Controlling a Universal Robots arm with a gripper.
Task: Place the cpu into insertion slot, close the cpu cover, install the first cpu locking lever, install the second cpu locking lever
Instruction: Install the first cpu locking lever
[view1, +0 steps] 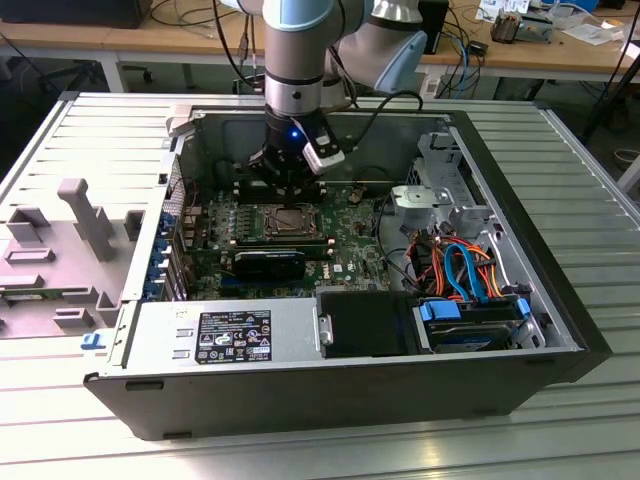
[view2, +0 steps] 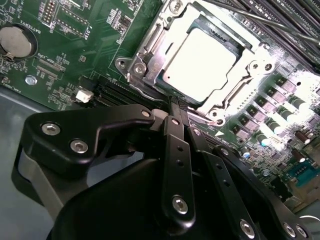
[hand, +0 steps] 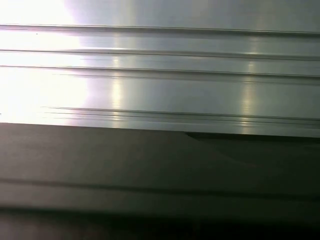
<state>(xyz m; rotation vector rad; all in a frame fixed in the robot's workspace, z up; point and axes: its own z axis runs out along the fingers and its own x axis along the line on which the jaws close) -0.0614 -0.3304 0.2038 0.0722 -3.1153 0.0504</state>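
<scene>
Inside the open computer case (view1: 560, 330), the hand (view1: 287, 188) hangs from the arm (view1: 300, 60) just above the far edge of the insertion slot (view1: 290, 221). In the second wrist view the hand (view2: 177, 107) has its two black fingers (view2: 176, 150) drawn together with their tips meeting, and nothing shows between them; the tips sit right at the metal rim of the insertion slot (view2: 142, 75), though I cannot tell whether they touch it.

Just beyond the fingertips in that view lies the cpu (view2: 200, 62), its pale metal top glaring under the light, seated flat in the socket. The cpu cover (view2: 237, 97), a metal frame with a square window, lies around the chip, with the chip showing through the window. Round screw heads mark the frame's corners.

Around the socket spreads the green motherboard (view2: 65, 55), with a round coin battery (view2: 17, 42) well off to one side. In the exterior view, long black memory slots (view1: 270, 262) run just on the near side of the socket. A grey power supply (view1: 220, 335) fills the near corner at the exterior view's left, and blue and orange cables (view1: 465, 265) bundle at its right. The case rests on a ribbed metal counter (view1: 590, 190), and a grey plastic fixture (view1: 85, 220) stands at the exterior view's left.
</scene>
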